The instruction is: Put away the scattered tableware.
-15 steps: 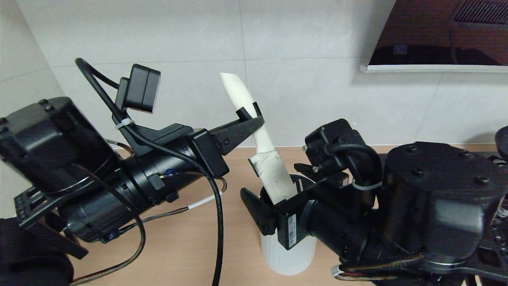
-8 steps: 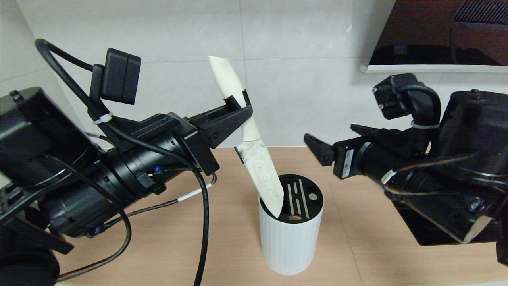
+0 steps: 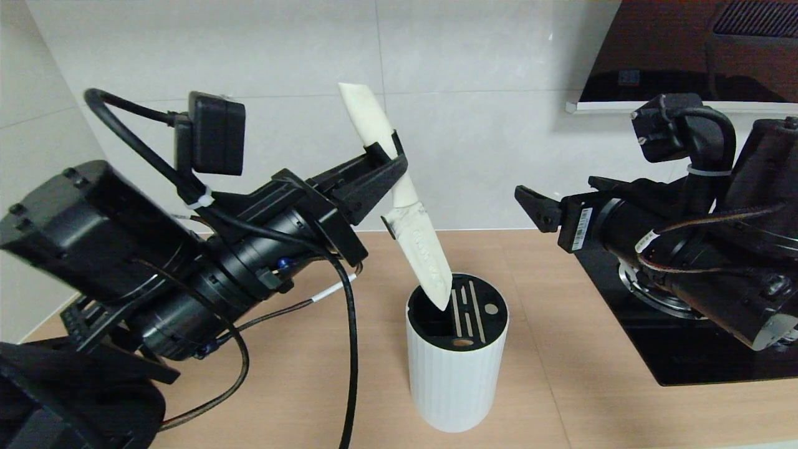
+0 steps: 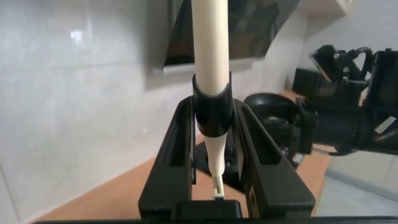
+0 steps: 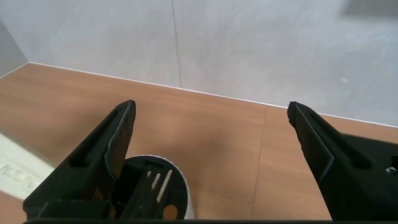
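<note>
A white knife [image 3: 399, 193] with a cream handle is held point-down and tilted, my left gripper [image 3: 388, 163] shut on its handle [image 4: 210, 81]. Its blade tip [image 3: 440, 298] sits at the black slotted top of the white ribbed knife holder [image 3: 457, 374], over the wide opening at the holder's left. My right gripper [image 3: 536, 209] hangs open, up and to the right of the holder, with nothing between its fingers [image 5: 115, 146]. The holder's top [image 5: 148, 193] and a bit of the blade [image 5: 12, 168] lie below it in the right wrist view.
The holder stands on a wooden countertop [image 3: 299, 386] against a grey tiled wall. A black cooktop [image 3: 679, 349] lies at the right, with a dark range hood [image 3: 692, 56] above it. The right arm shows across from the knife [image 4: 348, 118].
The right gripper let go of the holder and drew back up and to the right. The left gripper lifted the knife and shifted it right, so its tip now sits at the holder's top.
</note>
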Controlling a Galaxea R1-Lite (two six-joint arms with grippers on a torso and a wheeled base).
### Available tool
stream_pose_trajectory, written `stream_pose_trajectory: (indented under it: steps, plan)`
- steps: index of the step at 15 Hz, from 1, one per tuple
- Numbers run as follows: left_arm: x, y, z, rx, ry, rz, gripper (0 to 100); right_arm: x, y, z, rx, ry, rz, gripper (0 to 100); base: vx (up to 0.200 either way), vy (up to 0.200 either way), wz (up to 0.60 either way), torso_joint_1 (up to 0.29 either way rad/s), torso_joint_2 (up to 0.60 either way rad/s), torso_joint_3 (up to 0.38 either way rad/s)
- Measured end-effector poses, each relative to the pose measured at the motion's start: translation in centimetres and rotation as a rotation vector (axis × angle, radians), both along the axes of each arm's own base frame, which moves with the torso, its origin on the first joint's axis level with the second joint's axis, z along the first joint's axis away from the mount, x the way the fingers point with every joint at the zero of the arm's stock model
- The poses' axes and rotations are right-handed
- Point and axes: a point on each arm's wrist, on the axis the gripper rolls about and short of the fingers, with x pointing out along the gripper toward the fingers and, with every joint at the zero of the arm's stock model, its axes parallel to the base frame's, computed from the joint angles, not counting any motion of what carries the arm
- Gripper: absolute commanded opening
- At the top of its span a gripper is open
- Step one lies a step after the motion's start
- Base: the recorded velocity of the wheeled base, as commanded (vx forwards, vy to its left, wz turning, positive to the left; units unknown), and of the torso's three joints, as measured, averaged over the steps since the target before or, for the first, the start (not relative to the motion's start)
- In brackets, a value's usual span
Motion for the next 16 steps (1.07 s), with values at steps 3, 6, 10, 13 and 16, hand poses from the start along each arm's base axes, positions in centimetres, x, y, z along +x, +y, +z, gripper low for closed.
stream_pose_trajectory:
  steps: [3, 6, 10, 13, 16]
  plan:
    - [0.5, -0.4, -1.9, 0.069, 0.020, 0.013, 0, 0.2, -0.3, 0.0, 0.000, -0.001, -0.013, 100, 0.000, 0.000, 0.00, 0.000, 0.00, 0.000]
    - [0.7, -0.8, -3.3, 0.102, 0.062, 0.005, 0, 0.3, -0.4, 0.0, 0.000, -0.001, -0.015, 100, 0.000, 0.000, 0.00, 0.000, 0.00, 0.000]
    - [0.6, -1.3, -4.4, 0.127, 0.093, -0.007, 0, 0.3, -0.4, 0.0, -0.001, 0.000, -0.015, 100, 0.000, 0.000, 0.00, 0.000, 0.00, 0.000]
    - [0.9, -1.6, -5.3, 0.153, 0.103, -0.007, 0, 0.3, -0.4, -0.2, -0.005, 0.004, -0.013, 100, 0.000, 0.000, 0.00, 0.000, 0.00, 0.000]
    - [1.3, -2.1, -6.2, 0.173, 0.125, -0.008, 0, 0.3, -0.4, -0.2, -0.007, 0.006, -0.013, 100, 0.000, 0.000, 0.00, 0.000, 0.00, 0.000]
